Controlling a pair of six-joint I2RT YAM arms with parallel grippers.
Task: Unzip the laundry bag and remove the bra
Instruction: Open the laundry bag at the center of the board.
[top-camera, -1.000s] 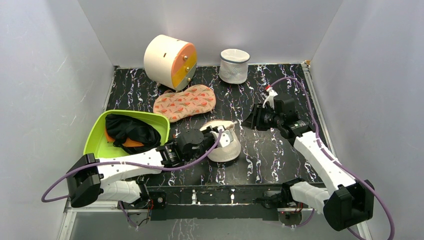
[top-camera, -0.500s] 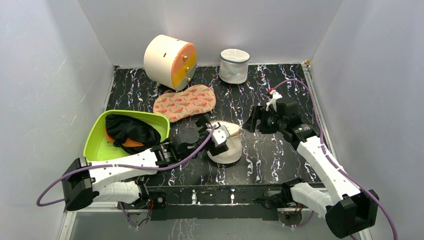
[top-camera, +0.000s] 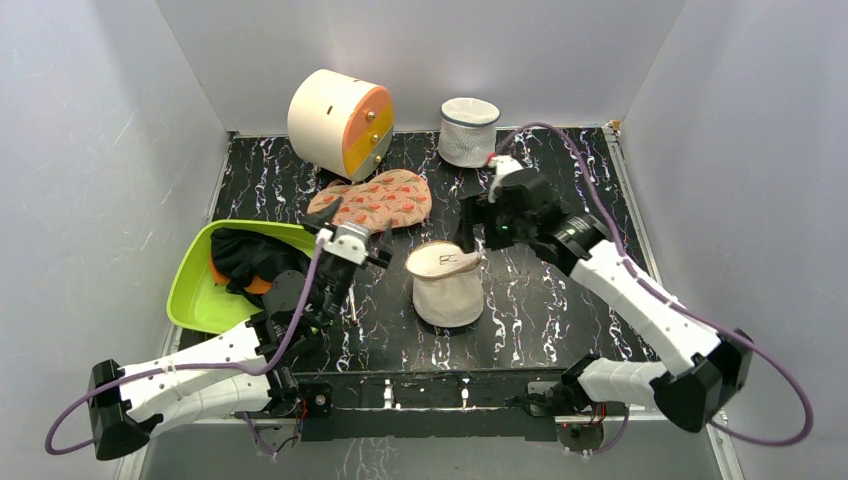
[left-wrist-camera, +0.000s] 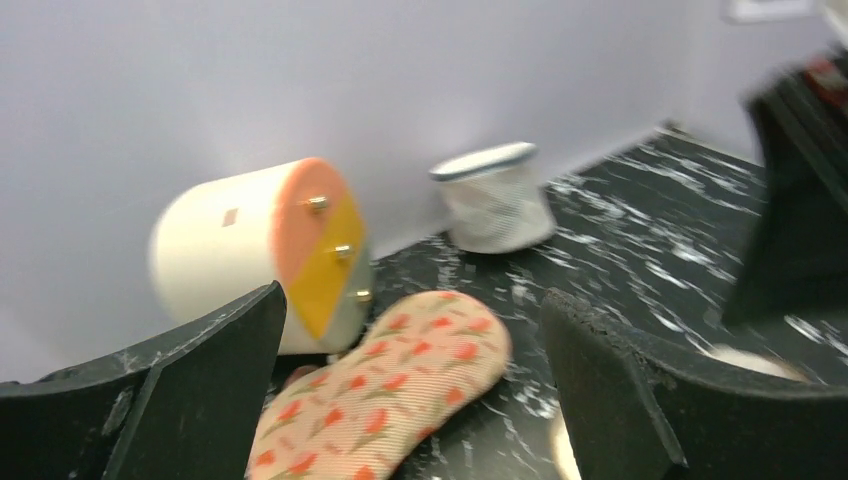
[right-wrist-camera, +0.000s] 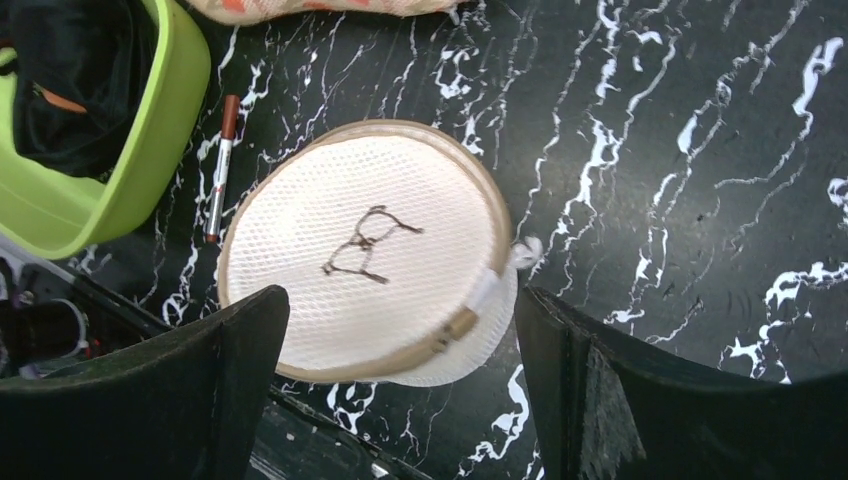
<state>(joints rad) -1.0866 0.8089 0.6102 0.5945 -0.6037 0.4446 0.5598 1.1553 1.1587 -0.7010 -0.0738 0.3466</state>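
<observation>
The left gripper (left-wrist-camera: 410, 300) is up in the air beside the green tub (top-camera: 195, 300), its fingers wide apart. The bag (right-wrist-camera: 365, 250) sits mid-table, drawing up. The right gripper (right-wrist-camera: 400, 300) hangs over it, fingers apart and not touching.

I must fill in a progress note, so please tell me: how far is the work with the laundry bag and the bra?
Done: nothing that shows; the laundry bag looks closed along its tan zip trim, and no bra is in view. In hand: the right gripper hovers open above the bag; the left gripper is open and empty. To do: unzip, then pull out the bra.
</observation>
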